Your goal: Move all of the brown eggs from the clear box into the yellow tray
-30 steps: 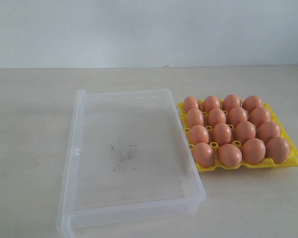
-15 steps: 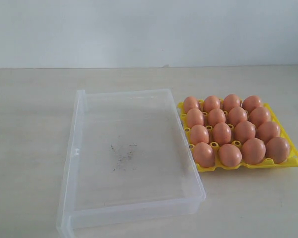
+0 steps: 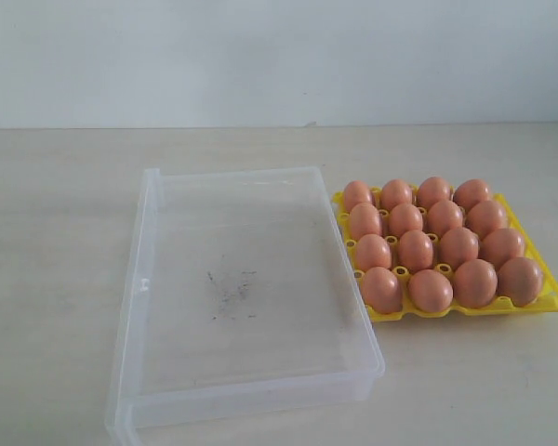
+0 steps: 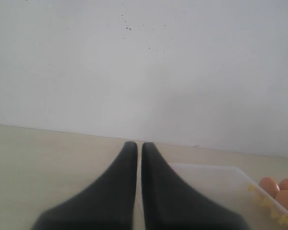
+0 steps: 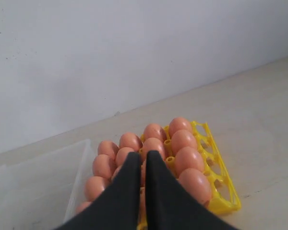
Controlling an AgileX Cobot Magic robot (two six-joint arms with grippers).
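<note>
The brown eggs (image 3: 416,249) fill the yellow tray (image 3: 546,290) on the right of the exterior view, one per cup. To its left lies the clear box (image 3: 251,386), with only dark scuffs on its floor. Neither arm shows in the exterior view. In the left wrist view my left gripper (image 4: 135,145) is shut with nothing in it, and a corner of the clear box (image 4: 216,184) and a few brown eggs (image 4: 284,199) lie past it. In the right wrist view my right gripper (image 5: 144,156) is shut and holds nothing, raised in front of the brown eggs (image 5: 187,158) in the yellow tray (image 5: 228,194).
Box and tray rest on a pale wooden table (image 3: 65,232) that runs back to a plain white wall (image 3: 279,56). The box's long wall stands right beside the tray's left edge.
</note>
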